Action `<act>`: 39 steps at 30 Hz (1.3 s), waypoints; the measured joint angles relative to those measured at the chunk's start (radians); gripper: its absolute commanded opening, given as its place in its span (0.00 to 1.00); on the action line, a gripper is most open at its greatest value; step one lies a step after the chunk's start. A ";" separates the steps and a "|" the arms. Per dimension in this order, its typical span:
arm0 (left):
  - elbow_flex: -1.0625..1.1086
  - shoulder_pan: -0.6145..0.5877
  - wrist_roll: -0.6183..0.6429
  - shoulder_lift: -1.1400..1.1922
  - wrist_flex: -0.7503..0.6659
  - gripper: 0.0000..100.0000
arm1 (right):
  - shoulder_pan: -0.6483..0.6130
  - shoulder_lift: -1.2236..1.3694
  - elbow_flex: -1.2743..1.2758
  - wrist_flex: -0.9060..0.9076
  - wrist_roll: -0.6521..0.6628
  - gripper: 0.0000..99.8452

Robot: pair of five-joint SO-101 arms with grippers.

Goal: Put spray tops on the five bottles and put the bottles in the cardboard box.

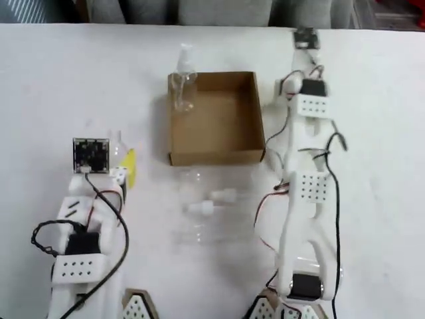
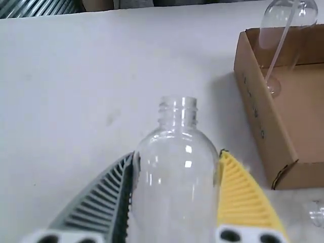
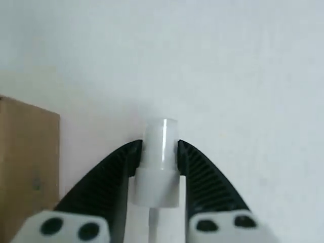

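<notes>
1. White bench is taking up pretty much everything, plain and matte, with grey panels showing past its far edge.
2. Mid-bench, the cardboard box is sitting open side up, and a capped bottle is standing at its far left corner.
3. The left gripper is clenching an uncapped bottle between its grey and yellow fingers. The neck is open, and it's off to the left of the box, well apart.
4. The right gripper is reaching out past the box's right side near the far edge, pinching a white spray top.
5. Two loose spray tops are lying just in front of the box among clear bottles that are honestly hard to make out.
</notes>
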 measured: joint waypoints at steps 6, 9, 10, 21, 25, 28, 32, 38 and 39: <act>0.000 0.000 0.000 0.000 0.000 0.02 | 0.066 -0.163 0.000 0.255 0.000 0.02; 0.000 0.000 0.000 0.000 0.000 0.02 | 0.094 -0.230 0.000 0.384 0.000 0.02; 0.000 0.000 0.000 0.000 0.000 0.02 | 0.104 -0.252 0.000 0.407 0.000 0.02; 0.000 0.000 0.000 0.000 0.000 0.02 | 0.230 -0.577 0.414 0.430 0.000 0.02; 0.000 0.000 0.000 0.000 0.000 0.02 | 0.259 -0.743 0.666 0.430 0.002 0.02; 0.000 0.000 0.000 0.000 0.000 0.02 | 0.288 -0.847 0.852 0.430 0.080 0.02; 0.000 0.000 0.000 0.000 0.000 0.02 | 0.324 -0.973 1.082 0.430 0.187 0.02; 0.000 0.000 0.000 0.000 0.000 0.02 | 0.422 -1.102 1.393 0.322 0.259 0.02; 0.000 0.000 0.000 0.000 0.000 0.02 | 0.439 -1.115 1.447 0.290 0.278 0.02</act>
